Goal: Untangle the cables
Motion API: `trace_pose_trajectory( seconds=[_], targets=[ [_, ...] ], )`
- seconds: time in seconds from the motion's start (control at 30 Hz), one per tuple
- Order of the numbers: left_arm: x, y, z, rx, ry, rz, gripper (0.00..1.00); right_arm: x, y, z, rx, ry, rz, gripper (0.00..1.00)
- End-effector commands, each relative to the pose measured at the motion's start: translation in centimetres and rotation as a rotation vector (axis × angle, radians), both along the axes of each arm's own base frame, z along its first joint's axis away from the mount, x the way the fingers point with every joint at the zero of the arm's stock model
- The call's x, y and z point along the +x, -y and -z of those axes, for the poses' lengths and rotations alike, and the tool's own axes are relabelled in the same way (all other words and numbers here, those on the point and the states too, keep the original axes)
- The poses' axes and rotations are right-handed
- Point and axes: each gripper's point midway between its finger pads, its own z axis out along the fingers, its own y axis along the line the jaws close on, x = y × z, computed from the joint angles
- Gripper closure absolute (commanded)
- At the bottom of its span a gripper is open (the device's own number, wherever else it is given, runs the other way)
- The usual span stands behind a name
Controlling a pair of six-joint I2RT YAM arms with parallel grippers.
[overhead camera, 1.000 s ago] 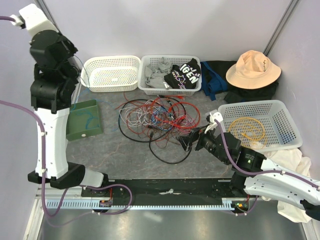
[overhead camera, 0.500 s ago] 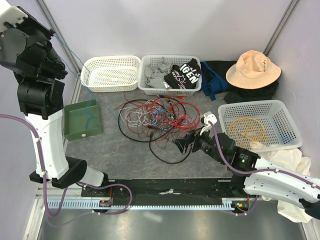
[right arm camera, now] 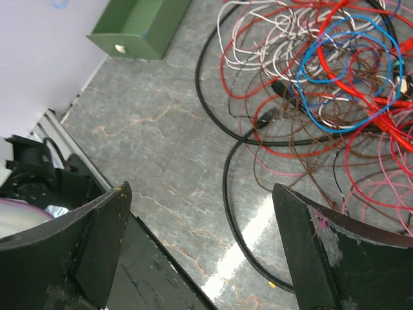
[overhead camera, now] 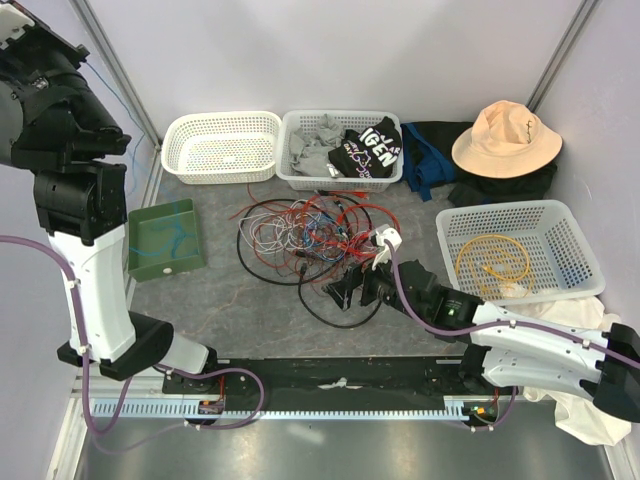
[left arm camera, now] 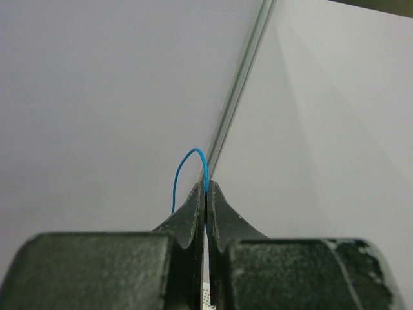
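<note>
The left gripper [left arm camera: 206,188] is pinching a thin blue cable [left arm camera: 186,163], fingers pressed tight on it, high above the counter's left edge. The tangle of cables [overhead camera: 310,238] is lying mid-counter, toward the far edge. The right gripper [right arm camera: 201,192] is hovering over the tangle's near side, jaws spread wide. A green tray [overhead camera: 160,266] is sitting by the left edge.
</note>
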Motion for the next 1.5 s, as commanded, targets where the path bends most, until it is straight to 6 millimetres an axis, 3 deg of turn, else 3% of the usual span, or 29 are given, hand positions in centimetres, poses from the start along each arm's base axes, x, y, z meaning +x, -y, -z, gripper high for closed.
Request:
trace_pose_trajectory(
  seconds=[0.0,0.27,0.37,0.63,0.83,0.87,1.13,1.37,1.4,1.47],
  targets=[
    [-1.2,-1.3,-0.3,0.035,-0.02,-0.115,0.98,0.0,-0.6,-2.5,0.106,0.023,-0.005,0.02],
    [2.9,-1.4,4.1,0.009,-0.133,-0.187,0.98,-0.6,0.7,-1.5,0.107,0.007,0.005,0.02],
    [4.0,-1.8,4.8,-0.001,-0.144,-0.21,0.98,-1.0,1.7,-0.9,0.11,-0.003,0.02,0.02],
    [5.7,-3.5,6.1,0.013,-0.194,-0.287,0.98,-1.6,3.2,0.3,0.127,-0.014,0.038,0.02],
    [6.2,-5.1,8.4,-0.011,-0.236,-0.331,0.98,-1.9,3.6,1.7,0.106,-0.028,0.034,0.02],
    [6.8,-5.1,9.7,-0.021,-0.256,-0.329,0.98,-2.0,3.6,1.8,0.103,-0.028,0.032,0.02],
    [6.9,-5.6,15.5,-0.118,-0.306,-0.361,0.98,-2.1,3.7,2.7,0.079,-0.034,0.023,0.02],
    [4.3,-6.4,18.6,-0.219,-0.328,-0.44,0.98,-2.3,3.6,3.3,0.071,-0.044,0.017,0.02],
    [3.0,-6.5,18.5,-0.241,-0.298,-0.425,0.98,-2.3,3.5,3.4,0.073,-0.047,0.015,0.02],
    [3.6,-5.9,21.5,-0.249,-0.342,-0.364,0.98,-2.4,3.2,3.4,0.077,-0.051,0.005,0.02]
  ],
)
